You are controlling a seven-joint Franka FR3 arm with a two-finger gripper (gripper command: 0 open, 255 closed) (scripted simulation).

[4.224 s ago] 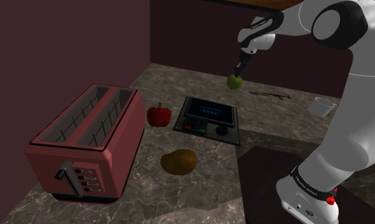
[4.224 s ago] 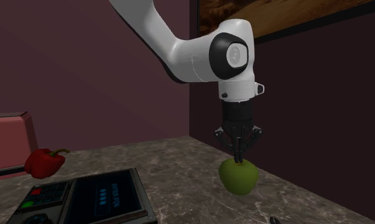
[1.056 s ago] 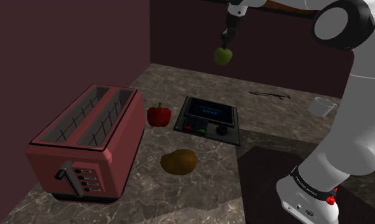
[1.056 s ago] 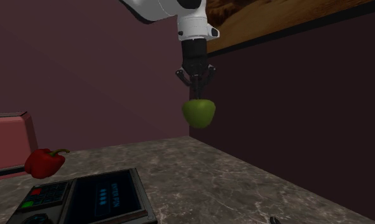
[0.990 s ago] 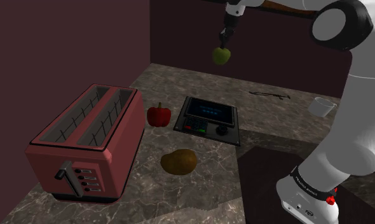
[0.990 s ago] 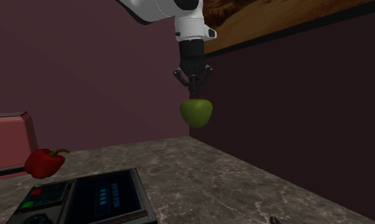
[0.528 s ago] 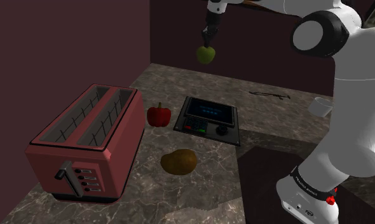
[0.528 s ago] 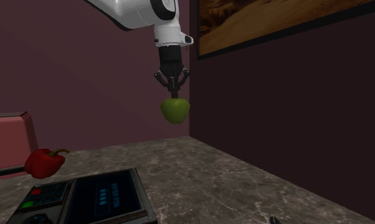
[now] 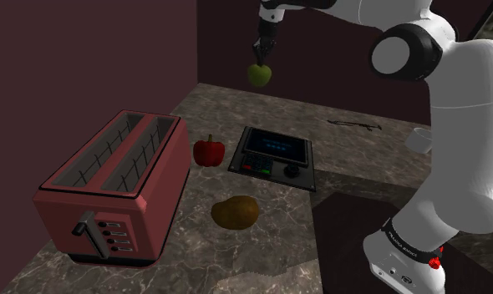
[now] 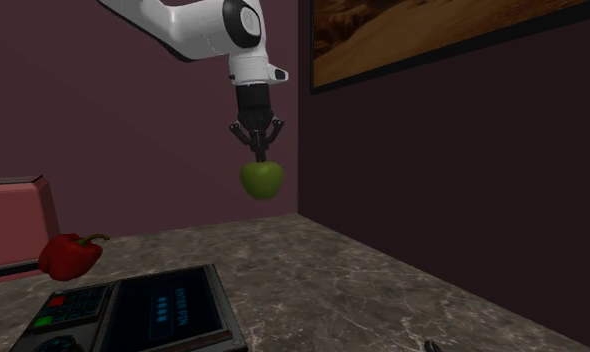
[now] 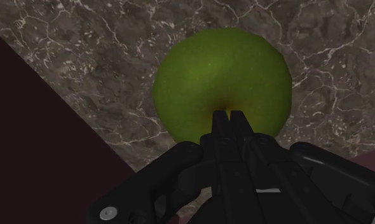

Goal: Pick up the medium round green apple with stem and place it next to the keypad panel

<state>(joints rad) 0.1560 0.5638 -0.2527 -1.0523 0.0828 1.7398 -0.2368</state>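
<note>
The green apple [image 9: 259, 74] hangs high above the back of the marble counter, near the dark wall corner. My gripper [image 9: 258, 61] is shut on its stem from above. From the second exterior camera the apple [image 10: 262, 179] dangles under the gripper [image 10: 259, 154], well above the counter. Through the wrist camera the apple [image 11: 222, 83] sits just past the gripper [image 11: 229, 116], whose fingers meet at the stem dimple. The keypad panel [image 9: 273, 153] lies flat on the counter, below the apple and nearer the front; its corner [image 10: 133, 310] lies at the second exterior view's lower left.
A red toaster [image 9: 114, 186] stands at the shoulder view's left. A red bell pepper [image 9: 207, 151] lies between toaster and panel, and a brownish lump [image 9: 235, 212] lies in front of the panel. A thin dark item [image 9: 353, 124] and a pale cup [image 9: 420, 139] rest at the back right.
The gripper has carried the apple up off the counter and then toward the shoulder view's left, to near the wall corner. The fingers stay shut on the stem.
</note>
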